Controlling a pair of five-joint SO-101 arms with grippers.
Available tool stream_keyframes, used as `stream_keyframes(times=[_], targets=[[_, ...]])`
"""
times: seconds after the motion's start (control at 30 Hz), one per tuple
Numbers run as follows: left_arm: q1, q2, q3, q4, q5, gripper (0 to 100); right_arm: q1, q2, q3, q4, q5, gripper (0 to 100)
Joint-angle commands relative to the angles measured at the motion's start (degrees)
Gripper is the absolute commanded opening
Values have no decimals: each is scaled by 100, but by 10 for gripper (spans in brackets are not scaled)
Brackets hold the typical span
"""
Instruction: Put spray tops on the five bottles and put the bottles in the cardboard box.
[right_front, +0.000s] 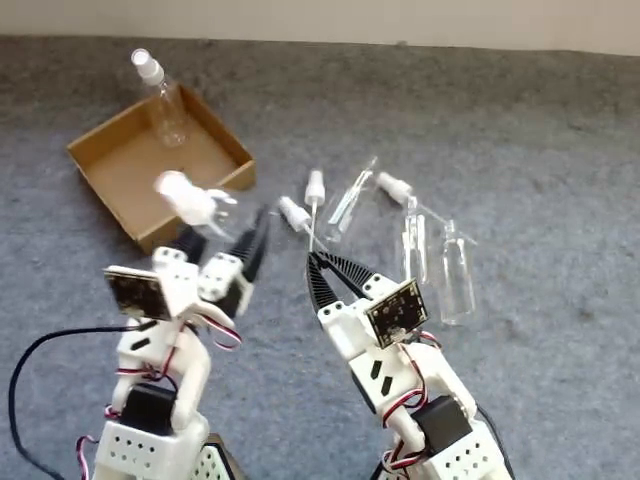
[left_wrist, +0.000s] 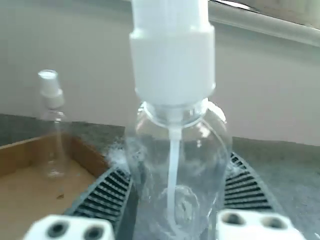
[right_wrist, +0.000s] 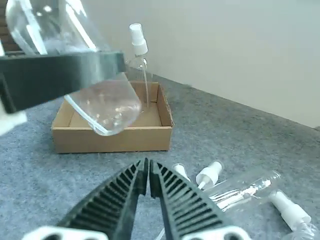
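Observation:
My left gripper (right_front: 222, 236) is shut on a clear bottle (right_front: 190, 200) with a white spray top, held in the air just over the near corner of the cardboard box (right_front: 105, 165). In the left wrist view that bottle (left_wrist: 172, 150) stands upright between the ribbed fingers (left_wrist: 107, 192). A second capped bottle (right_front: 163, 100) stands upright in the box's far corner. My right gripper (right_front: 313, 262) is shut and holds nothing, close to the loose spray tops (right_front: 293, 212) (right_front: 315, 188). Three uncapped bottles (right_front: 350, 198) (right_front: 415, 245) (right_front: 456, 270) lie on the grey carpet.
A third loose spray top (right_front: 392, 186) lies beside the lying bottles. In the right wrist view the box (right_wrist: 115, 137) sits beyond the held bottle (right_wrist: 100, 100), with spray tops (right_wrist: 210, 172) and a lying bottle (right_wrist: 245, 187) nearer. Open carpet stretches to the right.

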Motion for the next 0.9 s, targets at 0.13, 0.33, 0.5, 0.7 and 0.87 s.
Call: stream_keyframes(times=[0.13,0.33,0.5,0.7,0.87], targets=[[-1868,-75,-673,70,-668,61,75,-40,637,163,44,5],[-1965,-66,-813,70,-1890,60,75,-48,637,198,35,5],[-2158,84,-1051,193,-2013,60,75,-40,637,207,35,5],[-2185,1727,-2255,396,-2013,60,75,-22,637,207,35,5],[-2273,3424,-3090,396,-2013,62,75,-22,637,207,35,5]])
